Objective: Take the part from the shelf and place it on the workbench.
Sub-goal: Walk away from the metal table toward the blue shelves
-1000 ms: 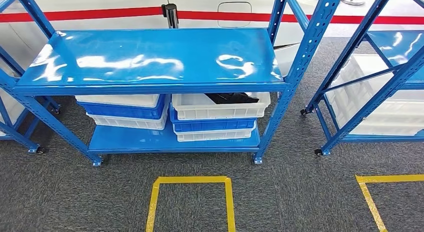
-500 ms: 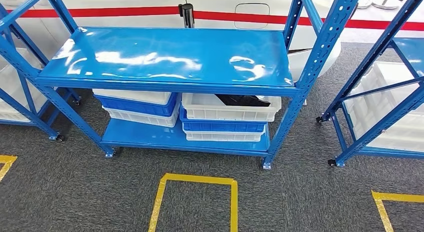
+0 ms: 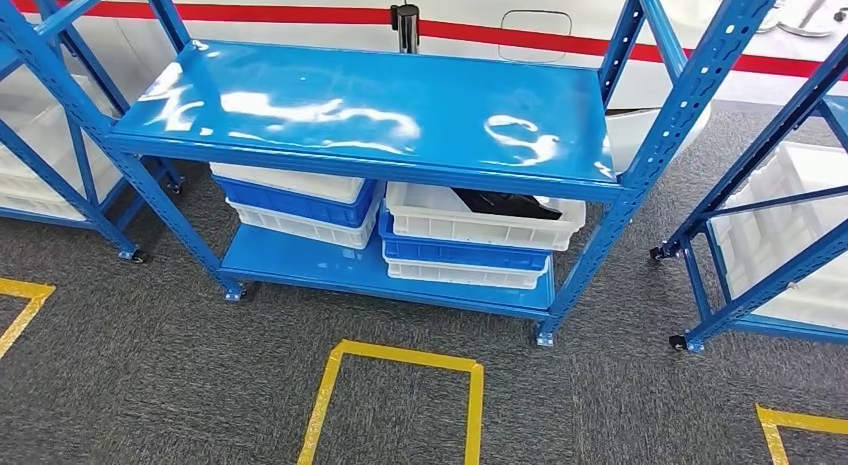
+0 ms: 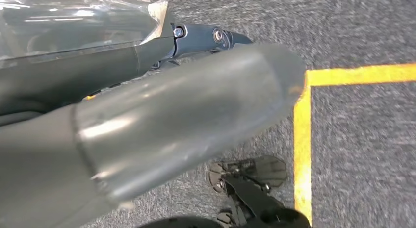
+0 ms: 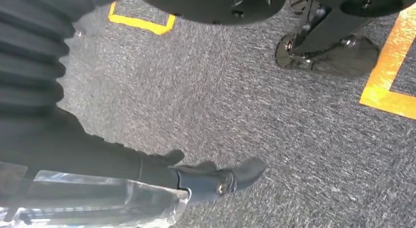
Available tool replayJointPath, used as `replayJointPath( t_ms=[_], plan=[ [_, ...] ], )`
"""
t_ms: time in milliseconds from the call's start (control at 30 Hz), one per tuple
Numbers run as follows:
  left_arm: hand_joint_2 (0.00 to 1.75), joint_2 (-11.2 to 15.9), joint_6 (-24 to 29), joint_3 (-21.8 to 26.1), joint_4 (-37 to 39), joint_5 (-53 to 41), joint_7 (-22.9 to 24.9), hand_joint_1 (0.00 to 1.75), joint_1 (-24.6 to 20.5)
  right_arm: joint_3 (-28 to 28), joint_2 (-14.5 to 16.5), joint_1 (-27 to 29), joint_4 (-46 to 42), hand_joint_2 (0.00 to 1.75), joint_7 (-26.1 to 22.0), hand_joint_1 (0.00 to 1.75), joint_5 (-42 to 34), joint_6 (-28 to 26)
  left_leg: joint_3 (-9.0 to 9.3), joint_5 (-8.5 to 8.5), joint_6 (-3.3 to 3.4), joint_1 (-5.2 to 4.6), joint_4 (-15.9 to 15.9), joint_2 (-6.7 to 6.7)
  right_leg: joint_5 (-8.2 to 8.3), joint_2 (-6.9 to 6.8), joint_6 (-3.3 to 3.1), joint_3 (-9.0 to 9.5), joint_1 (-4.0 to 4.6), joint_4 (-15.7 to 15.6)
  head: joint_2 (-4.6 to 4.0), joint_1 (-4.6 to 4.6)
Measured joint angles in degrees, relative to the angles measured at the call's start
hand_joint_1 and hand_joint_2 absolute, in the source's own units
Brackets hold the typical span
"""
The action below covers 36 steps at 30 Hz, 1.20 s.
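A black part (image 3: 505,203) lies in the top white bin (image 3: 480,227) of a bin stack on the right of the blue shelf's (image 3: 370,105) lower level, partly hidden under the upper board. My left hand (image 4: 186,105) hangs over the grey carpet, thumb and a dark finger stretched out, holding nothing. My right hand (image 5: 147,174) also hangs above the carpet, its dark fingers extended and nothing in them. Both hands are far from the shelf.
A second stack of white and blue bins (image 3: 295,200) sits left on the lower level. More blue shelves stand at the left (image 3: 50,135) and right (image 3: 780,235), the right one holding white bins. A yellow tape square (image 3: 400,357) marks the carpet before the shelf.
The whole picture has shifted: the camera has moved, so the shelf now sits further right and slightly tilted in view. The part and bins have not moved.
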Motion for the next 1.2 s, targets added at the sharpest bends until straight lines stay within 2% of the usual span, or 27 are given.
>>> replayJointPath(
  t_ms=[67,133,167,200,233,267,300,333,367,467,500,533,600,633,667,700,733,800,867,967,1067,1200],
  plan=[
    [0.00,-0.04,0.00,0.01,0.00,0.02,0.01,0.00,-0.08,0.00,-0.04,0.06,-0.01,0.00,0.02,0.00,-0.01,-0.11,0.42,0.76,0.37,0.32,-1.02,-0.18,-2.24,1.30,-0.13,-2.21,0.00,4.49,0.01,0.14],
    [0.00,-0.05,-0.01,0.01,0.00,0.05,0.01,0.00,-0.13,0.00,-0.08,0.23,0.01,0.00,0.07,0.00,-0.02,-0.19,0.32,0.86,0.54,0.25,-1.12,-0.50,-5.22,2.15,-0.31,-5.90,-0.24,11.93,0.00,0.21],
    [0.44,-0.05,-0.02,0.02,0.00,0.07,0.01,0.00,-0.12,0.00,-0.09,0.35,0.01,0.00,0.11,0.00,-0.04,-0.19,0.31,0.84,0.54,0.24,-1.10,-0.72,-5.87,2.26,-0.07,-7.17,-0.36,14.41,-0.01,0.21],
    [0.87,-0.06,-0.04,0.02,0.01,0.07,0.01,0.00,-0.10,-0.01,-0.11,0.45,0.01,0.00,0.18,0.00,-0.09,-0.18,0.33,0.81,0.50,0.25,-1.06,-0.97,-5.63,2.30,0.42,-7.50,-0.48,14.90,-0.01,0.21],
    [1.31,-0.08,-0.08,0.02,0.01,0.08,0.02,0.00,-0.08,-0.02,-0.16,0.52,0.01,0.00,0.25,0.00,-0.15,-0.17,0.39,0.76,0.42,0.28,-1.02,-1.21,-4.49,2.31,1.06,-6.65,-0.62,13.03,-0.01,0.23],
    [1.75,-0.10,-0.16,0.02,0.02,0.08,0.02,0.00,-0.08,-0.04,-0.23,0.55,0.01,0.44,0.31,0.00,-0.24,-0.16,0.48,0.66,0.27,0.30,-0.92,-1.45,-2.81,2.32,1.72,-4.85,-0.82,9.26,-0.01,0.23],
    [1.75,-0.12,-0.31,0.02,0.03,0.09,0.03,0.00,-0.08,-0.07,-0.29,0.54,0.01,0.87,0.36,0.00,-0.34,-0.14,0.50,0.51,0.03,0.25,-0.74,-1.64,-1.25,2.36,2.18,-2.92,-1.01,5.09,0.00,0.27],
    [1.75,-0.14,-0.50,0.02,0.04,0.10,0.01,0.00,-0.08,-0.09,-0.33,0.51,0.01,1.31,0.38,0.00,-0.44,-0.09,0.46,0.23,-0.32,0.12,-0.46,-1.79,-0.09,2.44,2.18,-1.36,-1.10,1.76,0.00,0.27],
    [1.75,-0.15,-0.75,0.02,0.04,0.10,-0.02,0.00,-0.09,-0.12,-0.33,0.46,0.01,1.75,0.39,0.00,-0.52,-0.03,0.40,-0.03,-0.67,0.00,-0.20,-1.89,0.53,2.53,1.87,-0.38,-1.12,-0.30,0.01,0.22],
    [1.75,-0.02,-1.52,-0.26,0.01,0.10,0.64,0.00,0.05,-0.19,-0.35,0.37,-0.01,1.75,0.48,0.00,-0.99,0.41,0.37,-0.54,-1.64,0.17,0.21,-1.94,0.69,2.61,0.27,0.15,-0.96,-1.03,0.01,0.14],
    [1.31,0.09,-1.74,-0.79,-0.02,0.48,1.11,0.00,0.24,-0.21,-0.38,0.41,-0.07,1.75,0.52,0.00,-1.32,0.61,0.25,-0.98,-1.96,0.35,0.75,-1.85,0.75,2.58,-0.07,0.27,-1.08,-1.11,0.01,0.09],
    [0.87,0.20,-2.00,-1.60,-0.04,1.17,1.62,0.00,0.48,-0.22,-0.39,0.49,-0.19,1.31,0.56,0.00,-1.71,0.82,-0.34,-2.00,-2.28,0.52,2.22,-1.70,0.82,2.53,-0.46,0.42,-1.25,-1.19,0.00,-0.05],
    [0.00,0.42,-2.40,-3.83,-0.07,3.56,2.60,0.00,1.17,-0.21,-0.41,0.66,-0.61,0.44,0.57,0.00,-2.61,1.28,-3.26,-5.50,-2.96,0.81,8.48,-1.33,0.79,2.44,-1.03,0.48,-1.28,-1.23,0.00,-0.34],
    [0.00,0.52,-2.63,-4.94,-0.07,4.93,3.10,0.00,1.63,-0.20,-0.42,0.71,-0.93,0.00,0.57,0.00,-3.06,1.53,-5.23,-7.18,-3.24,0.95,12.29,-1.23,0.73,2.41,-1.26,0.48,-1.21,-1.22,0.00,-0.42],
    [0.00,0.67,-2.81,-6.09,-0.05,6.43,3.61,0.00,2.22,-0.19,-0.45,0.73,-1.34,0.00,0.57,0.00,-3.55,1.77,-6.81,-8.00,-3.43,1.07,15.13,-1.18,0.68,2.41,-1.32,0.50,-1.17,-1.20,0.00,-0.41],
    [0.00,0.81,-3.00,-7.23,-0.03,7.89,4.08,0.00,2.88,-0.16,-0.49,0.72,-1.87,0.00,0.57,0.00,-3.99,1.97,-7.54,-7.69,-3.54,1.18,16.09,-1.14,0.59,2.42,-1.33,0.56,-1.15,-1.19,0.00,-0.43],
    [0.00,0.95,-3.22,-8.39,0.00,9.34,4.54,0.00,3.54,-0.13,-0.53,0.69,-2.47,0.00,0.57,0.00,-4.44,2.19,-7.17,-6.31,-3.56,1.27,14.83,-1.08,0.50,2.45,-1.31,0.69,-1.17,-1.19,0.00,-0.44],
    [0.00,1.24,-3.59,-10.80,0.05,12.12,5.41,0.00,4.69,-0.04,-0.61,0.60,-3.75,0.00,0.53,0.00,-5.30,2.67,-3.94,-2.20,-3.40,1.39,7.51,-0.75,0.21,2.48,-1.02,1.08,-1.22,-1.20,0.01,-0.44],
    [0.00,1.53,-3.98,-13.26,0.07,14.95,6.29,0.00,5.53,0.09,-0.69,0.53,-4.89,0.00,0.46,0.00,-6.21,3.10,-1.27,-0.02,-3.04,1.16,1.74,-0.54,-0.21,2.38,-0.49,1.16,-0.88,-1.14,0.01,-0.38],
    [0.00,1.91,-4.58,-17.34,0.01,19.64,7.76,0.00,6.68,0.58,-1.04,0.71,-6.08,0.00,0.36,0.00,-7.72,3.81,-0.75,0.05,-2.85,0.59,0.66,-0.76,-0.75,2.17,-0.29,0.90,-0.24,-1.09,0.01,-0.29],
    [0.00,2.55,-5.16,-21.53,-0.37,24.18,9.15,0.00,7.48,1.27,-1.32,1.52,-6.73,0.00,0.27,0.00,-9.17,4.53,-0.73,-0.01,-2.39,-0.03,0.69,-0.93,-0.64,2.09,-0.02,1.15,-0.26,-1.35,0.00,-0.33],
    [0.00,3.40,-5.91,-27.29,-1.39,30.22,11.03,0.00,8.22,2.18,-1.61,2.99,-7.48,0.00,0.13,0.00,-11.09,5.47,-0.73,-0.11,-1.92,-0.30,0.70,-0.94,-0.52,2.10,0.20,1.40,-0.38,-1.69,0.01,-0.32]
  ],
)
